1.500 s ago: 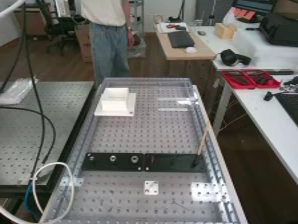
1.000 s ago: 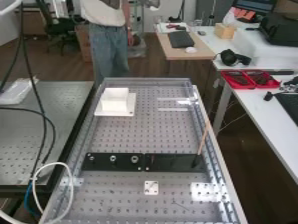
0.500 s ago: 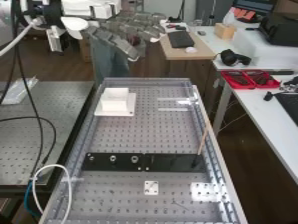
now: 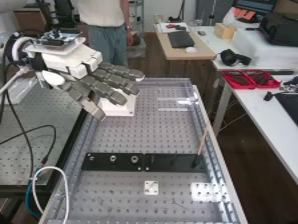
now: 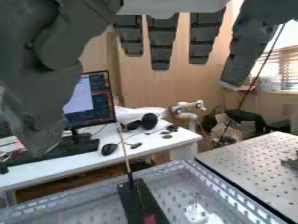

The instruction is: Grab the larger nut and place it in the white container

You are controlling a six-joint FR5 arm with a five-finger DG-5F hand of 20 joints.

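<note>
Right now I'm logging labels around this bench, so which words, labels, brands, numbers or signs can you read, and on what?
None that can be read.
Monitor: the marks on its screen are too small to read.
White container: no lettering that I can make out.

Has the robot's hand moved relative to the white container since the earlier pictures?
Yes. In the high view the hand has come down, now partly covering the white container.
</note>
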